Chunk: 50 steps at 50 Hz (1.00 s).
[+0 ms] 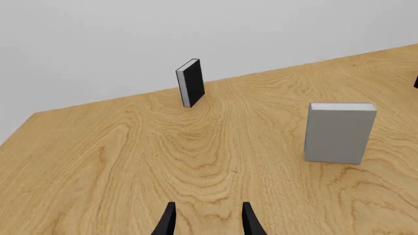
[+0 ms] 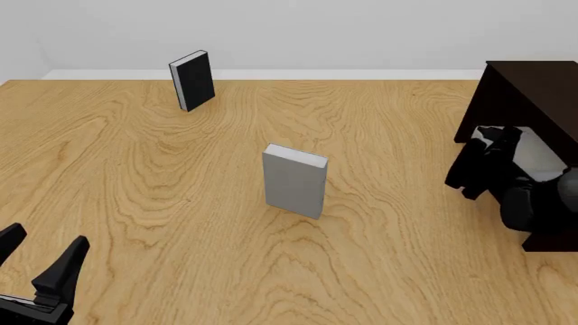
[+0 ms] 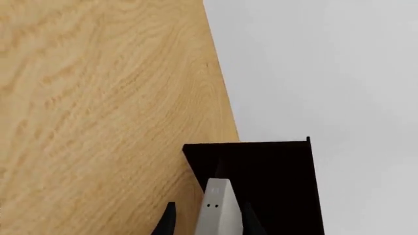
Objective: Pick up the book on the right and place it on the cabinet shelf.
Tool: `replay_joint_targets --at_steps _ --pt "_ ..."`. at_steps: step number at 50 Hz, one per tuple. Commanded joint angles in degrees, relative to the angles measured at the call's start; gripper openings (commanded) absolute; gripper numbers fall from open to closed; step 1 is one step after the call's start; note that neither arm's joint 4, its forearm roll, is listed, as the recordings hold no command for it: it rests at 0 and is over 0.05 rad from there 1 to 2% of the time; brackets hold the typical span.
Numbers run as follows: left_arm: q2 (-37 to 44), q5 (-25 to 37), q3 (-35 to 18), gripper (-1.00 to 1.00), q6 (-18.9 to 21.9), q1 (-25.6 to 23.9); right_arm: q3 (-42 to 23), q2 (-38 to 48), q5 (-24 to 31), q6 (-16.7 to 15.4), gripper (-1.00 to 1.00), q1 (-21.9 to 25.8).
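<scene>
The thin light-grey book [image 3: 219, 208], with two small dark dots on its spine, stands between the fingers of my right gripper [image 3: 209, 223], which is open around it. In the front view the book [image 2: 540, 159] shows as a pale patch at the open side of the very dark brown cabinet [image 2: 532, 88], with the right gripper [image 2: 501, 162] beside it. Whether the book touches the cabinet shelf [image 3: 274, 181] cannot be told. My left gripper [image 2: 40, 261] hovers open and holds nothing at the near left of the table.
A thicker plain grey book [image 2: 294, 179] stands upright mid-table and also shows in the left wrist view [image 1: 339, 131]. A black book [image 2: 191, 80] stands at the far left, near the table's back edge. The wooden table [image 2: 135, 176] ends at a pale wall.
</scene>
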Motion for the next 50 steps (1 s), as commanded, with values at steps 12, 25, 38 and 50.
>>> replay_joint_targets --at_steps 12,25,38,50 --pt "-0.11 0.09 0.00 1.00 -0.12 0.09 -2.65 1.03 1.66 0.64 1.00 1.36" --pt "-0.20 0.33 0.00 1.00 0.05 0.12 -11.18 -3.19 17.58 13.49 1.00 5.28" --pt "-0.11 0.28 0.00 1.00 0.05 0.05 -19.16 -5.02 29.10 25.76 1.00 9.86" --pt "0.35 -0.28 0.00 1.00 0.05 0.07 -22.81 -6.15 34.39 33.72 1.00 12.39"
